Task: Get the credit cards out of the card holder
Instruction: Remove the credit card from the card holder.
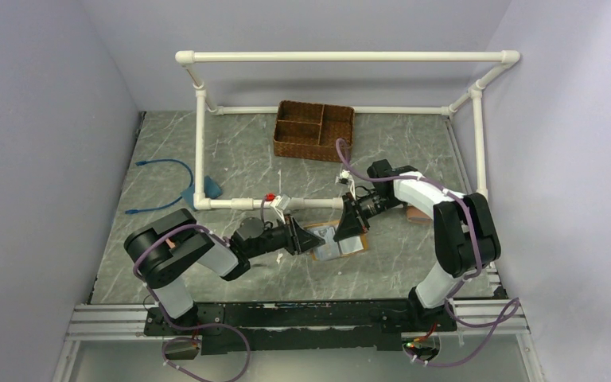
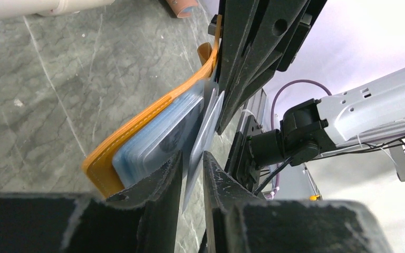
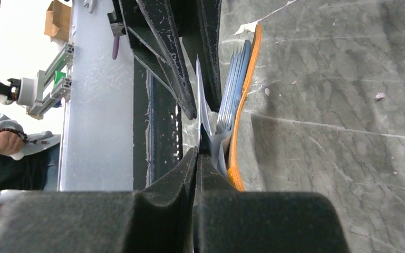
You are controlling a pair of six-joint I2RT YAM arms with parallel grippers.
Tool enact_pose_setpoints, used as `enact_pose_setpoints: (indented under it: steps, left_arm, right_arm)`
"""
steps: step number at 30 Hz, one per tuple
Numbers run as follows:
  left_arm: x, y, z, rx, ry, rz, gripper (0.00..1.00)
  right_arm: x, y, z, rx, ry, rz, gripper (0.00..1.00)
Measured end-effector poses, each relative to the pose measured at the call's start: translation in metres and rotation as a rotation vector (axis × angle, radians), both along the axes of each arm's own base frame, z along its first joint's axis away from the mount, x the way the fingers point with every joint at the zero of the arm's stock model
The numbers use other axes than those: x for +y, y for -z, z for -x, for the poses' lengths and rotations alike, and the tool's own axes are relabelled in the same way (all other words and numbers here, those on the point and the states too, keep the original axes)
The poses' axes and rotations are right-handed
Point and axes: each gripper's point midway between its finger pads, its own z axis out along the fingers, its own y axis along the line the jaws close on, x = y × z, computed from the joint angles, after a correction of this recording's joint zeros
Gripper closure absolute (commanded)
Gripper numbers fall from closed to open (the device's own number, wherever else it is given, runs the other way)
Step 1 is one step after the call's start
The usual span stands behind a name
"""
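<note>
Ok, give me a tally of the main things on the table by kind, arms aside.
Card holder: 1
Card sticking out of it: 1 (any others are hidden in the slots)
Pinkish-brown wallet: 1
Wicker basket: 1
Blue cable: 1
Blue cloth: 1
White pipe frame: 1
Total: 7

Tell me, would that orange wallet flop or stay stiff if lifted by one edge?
Probably floppy: the card holder bends in a curve, its blue slots fanning apart. Likely light, being so thin. Its smooth card may slide out easily.
</note>
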Motion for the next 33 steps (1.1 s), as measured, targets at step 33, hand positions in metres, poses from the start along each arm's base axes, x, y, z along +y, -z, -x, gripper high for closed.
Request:
enact_pose_setpoints:
  steps: [33]
  left_arm:
    - [0.0064,0.0064,0.0088,0.012,0.034,-0.009,0.87]
  right_arm:
    - [-0.0025,0.0069,0.0003,-0.013,-0.013,0.034,1.00]
